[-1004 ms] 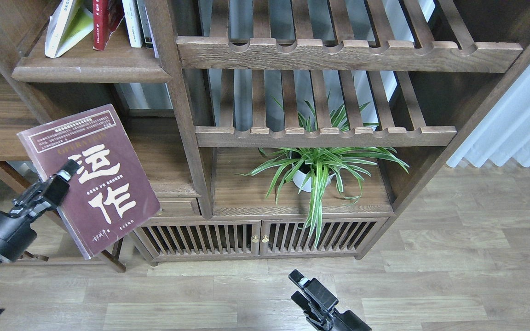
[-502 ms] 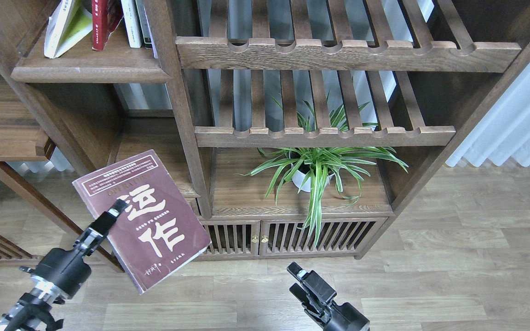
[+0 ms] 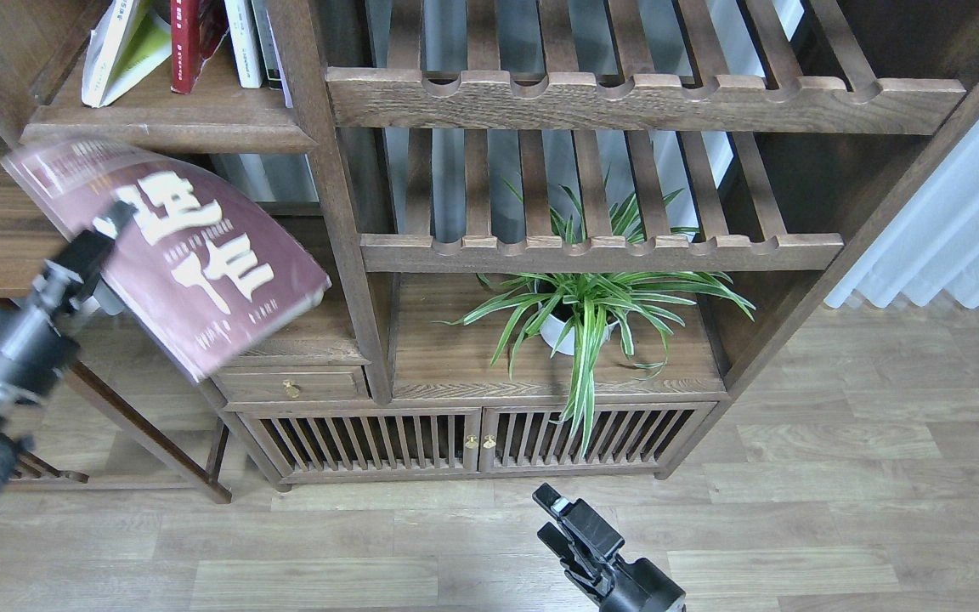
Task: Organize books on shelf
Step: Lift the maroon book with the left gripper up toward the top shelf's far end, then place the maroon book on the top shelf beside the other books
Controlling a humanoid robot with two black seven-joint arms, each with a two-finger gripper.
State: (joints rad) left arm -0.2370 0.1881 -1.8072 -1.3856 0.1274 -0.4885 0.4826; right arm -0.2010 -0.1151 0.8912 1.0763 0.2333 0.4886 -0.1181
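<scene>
Right gripper (image 3: 559, 517): low at the near edge, over the wood-plank floor (image 3: 838, 476), well apart from every book; fingers parted with a gap between them, nothing held.

Left gripper (image 3: 107, 228): at the left side, raised, clenched on the left edge of the maroon book (image 3: 200, 263). Book motion-blurred, cover with white characters facing up, tilted with its far-left corner high and its near corner low, in front of the cabinet top and just below the shelf (image 3: 166, 127).

Potted plant (image 3: 579, 319): in the lower open bay, right of centre, striped leaves hanging over the slatted cabinet doors (image 3: 472, 438).

Slatted racks (image 3: 600, 251): above the plant, two levels with scalloped front rails.

Shelf: far left, solid board with moulded front edge. Lime-yellow book (image 3: 128, 51) at its left, leaning; red book (image 3: 188, 42) just right of it, upright; white-spined books (image 3: 243, 42) further right, against the post.

Curtain (image 3: 957, 221): far right, white, pleated.
</scene>
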